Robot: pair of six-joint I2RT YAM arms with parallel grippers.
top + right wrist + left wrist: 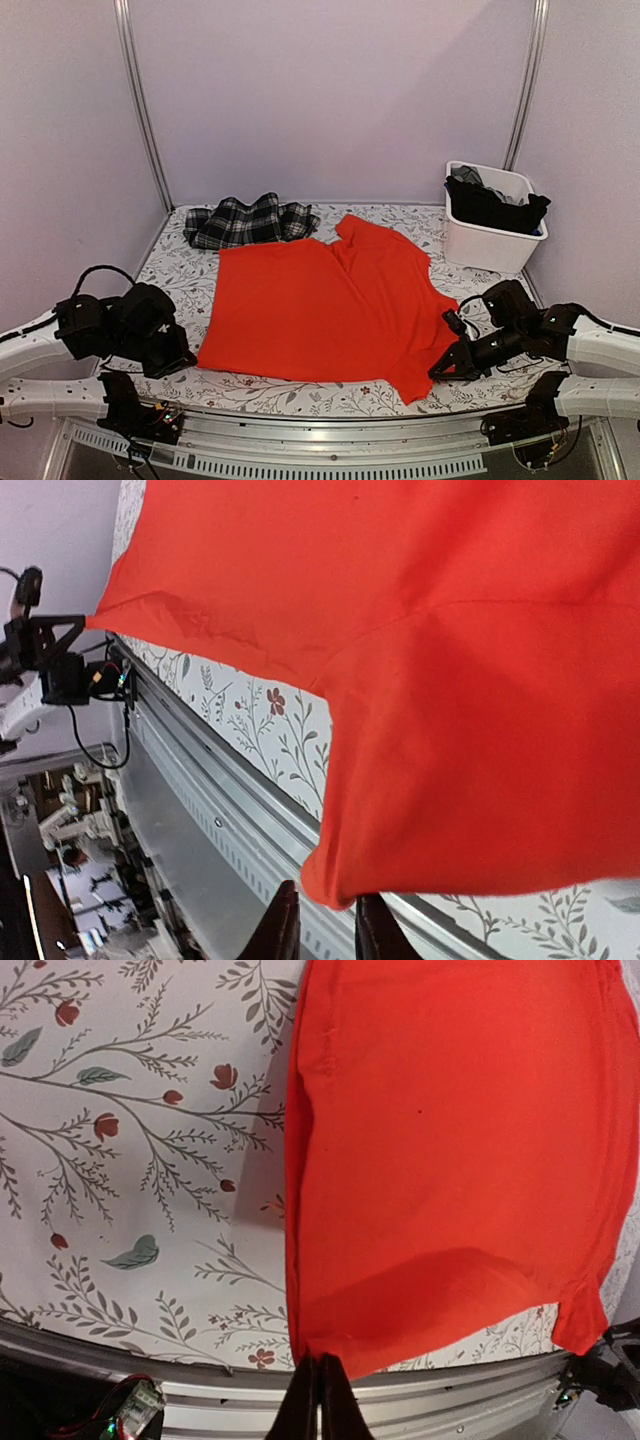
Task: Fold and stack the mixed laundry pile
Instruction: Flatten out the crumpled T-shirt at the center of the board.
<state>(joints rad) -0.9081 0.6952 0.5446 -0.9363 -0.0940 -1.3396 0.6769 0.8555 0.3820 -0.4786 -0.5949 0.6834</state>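
Left end effector clamps shirt corner at desk edge; right end effector, parted, straddles opposite corner.

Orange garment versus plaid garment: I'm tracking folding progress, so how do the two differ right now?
The orange garment is plain orange-red; the plaid garment is black-and-white checked. The orange garment lies spread flat; the plaid garment sits bunched. The orange garment reaches the near edge; the plaid garment lies at the far side. Both rest on the floral tablecloth.

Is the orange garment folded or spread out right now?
Spread out: the orange garment lies flat across the tablecloth, with a long fold running down its right part.
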